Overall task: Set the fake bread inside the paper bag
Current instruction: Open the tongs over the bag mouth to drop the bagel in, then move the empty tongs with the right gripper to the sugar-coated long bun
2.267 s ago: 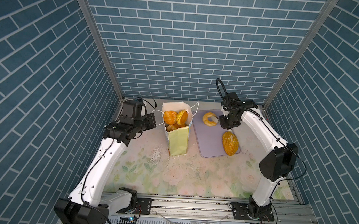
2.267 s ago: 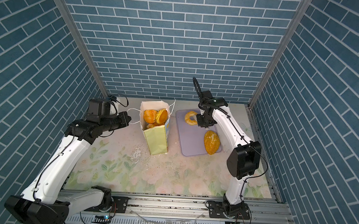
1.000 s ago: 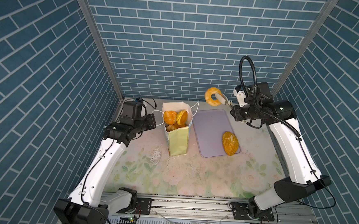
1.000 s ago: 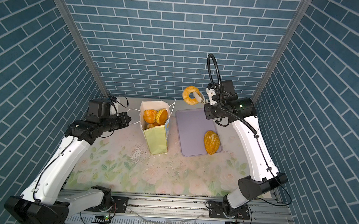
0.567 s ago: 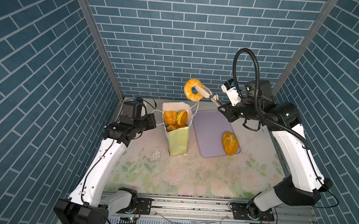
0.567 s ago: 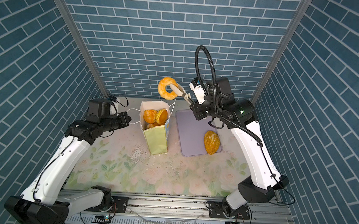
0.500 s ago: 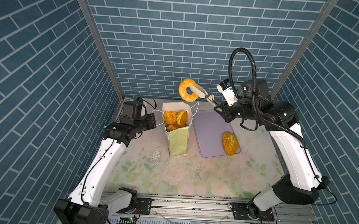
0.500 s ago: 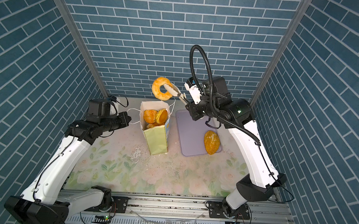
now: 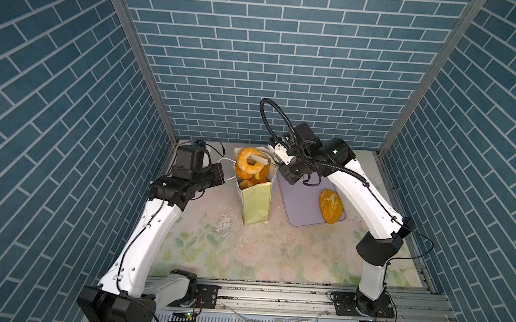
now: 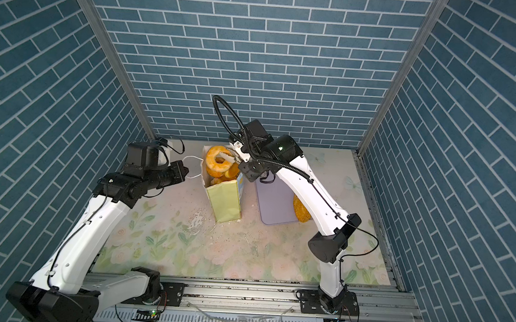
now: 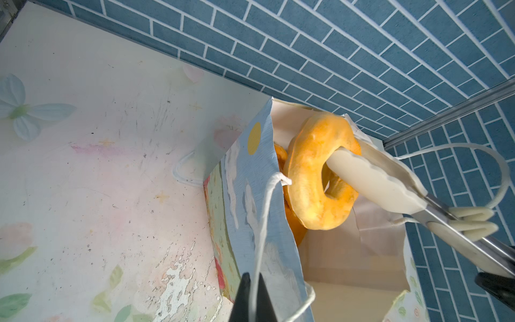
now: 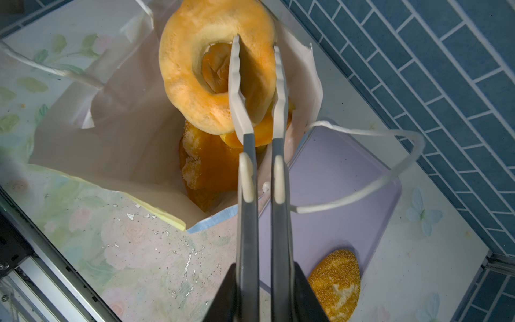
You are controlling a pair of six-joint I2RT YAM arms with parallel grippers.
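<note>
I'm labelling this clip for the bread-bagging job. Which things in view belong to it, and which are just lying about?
Belongs to the job: ring doughnut, gripped by the right gripper over the paper bag; pastries already in the bag; seeded loaf on the lilac tray; left gripper pinching the cord handle.
Just lying about: lilac tray; floral tabletop; white flakes beside the bag.

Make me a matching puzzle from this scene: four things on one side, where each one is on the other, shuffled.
Things:
1 ring doughnut
2 seeded loaf
3 cord handle
4 paper bag

Places:
A on the lilac tray
B pinched in the left end effector
C between the tongs, over the bag's mouth
D upright on the table

Pairs: 1-C, 2-A, 3-B, 4-D
</note>
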